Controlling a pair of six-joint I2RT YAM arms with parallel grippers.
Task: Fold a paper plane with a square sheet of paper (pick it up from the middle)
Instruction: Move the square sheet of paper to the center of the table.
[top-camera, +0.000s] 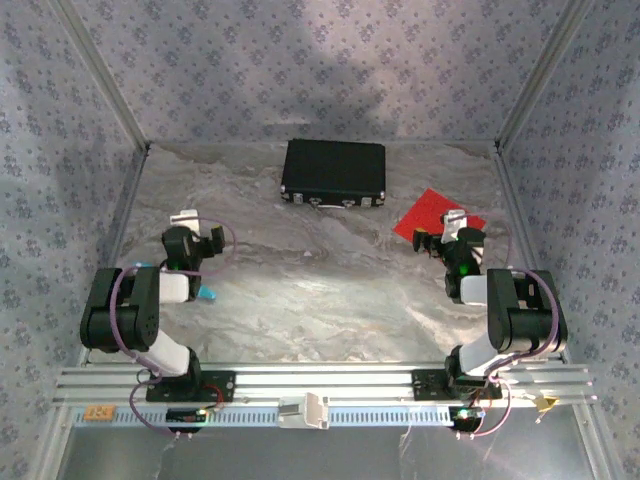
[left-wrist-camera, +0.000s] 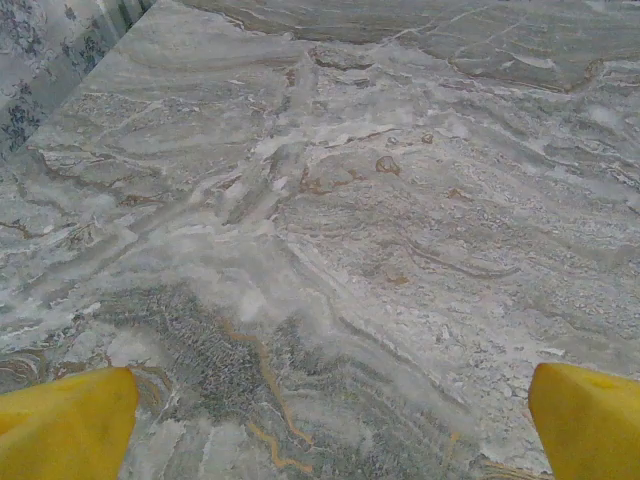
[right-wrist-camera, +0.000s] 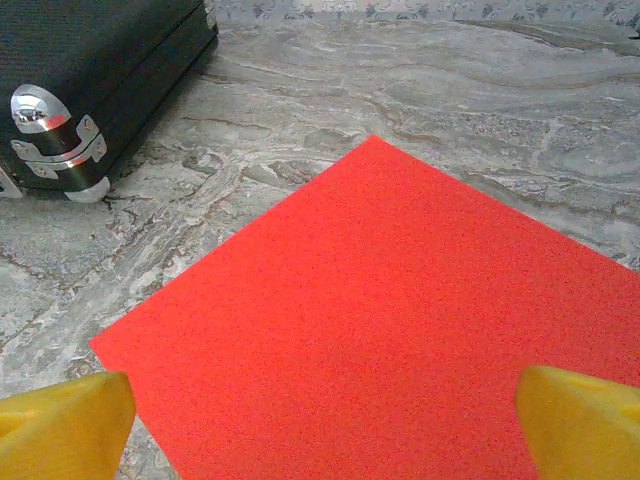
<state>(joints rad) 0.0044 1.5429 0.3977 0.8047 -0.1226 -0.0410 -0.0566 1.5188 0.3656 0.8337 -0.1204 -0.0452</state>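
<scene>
Marble table (left-wrist-camera: 330, 200) below left wrist, red sheet (right-wrist-camera: 400, 320) below right.

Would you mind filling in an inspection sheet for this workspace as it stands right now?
Surface: grey marble-patterned table, no spills seen.
Job's things: red paper sheet lies flat and unfolded at the far right, apart from the black case.
Clutter: the black case, with metal latches, at the far middle; small turquoise object beside the left arm.
Grippers: left gripper open above bare table; right gripper open over the red paper sheet.
Cables: purple cables loop along both arms.
Surroundings: patterned fabric walls; metal rail at the near edge.
</scene>
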